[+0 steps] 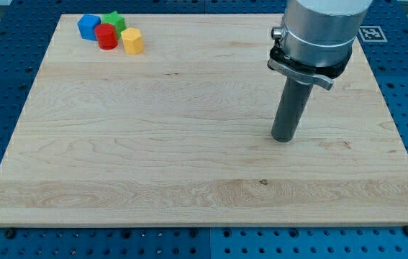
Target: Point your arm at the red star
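Note:
Several blocks sit in a tight cluster at the view's top left of the wooden board (189, 165): a blue block (88, 26), a red block (106, 36) that looks round rather than star-shaped, a green block (115, 21) and a yellow block (132, 41). The red block touches the blue, green and yellow ones. My tip (283, 138) rests on the board right of centre, far to the right and below the cluster. No clear red star shape can be made out.
The board lies on a blue perforated table (405, 86). A black-and-white marker tag (370, 33) sits at the view's top right, beside the arm's grey body (319, 29).

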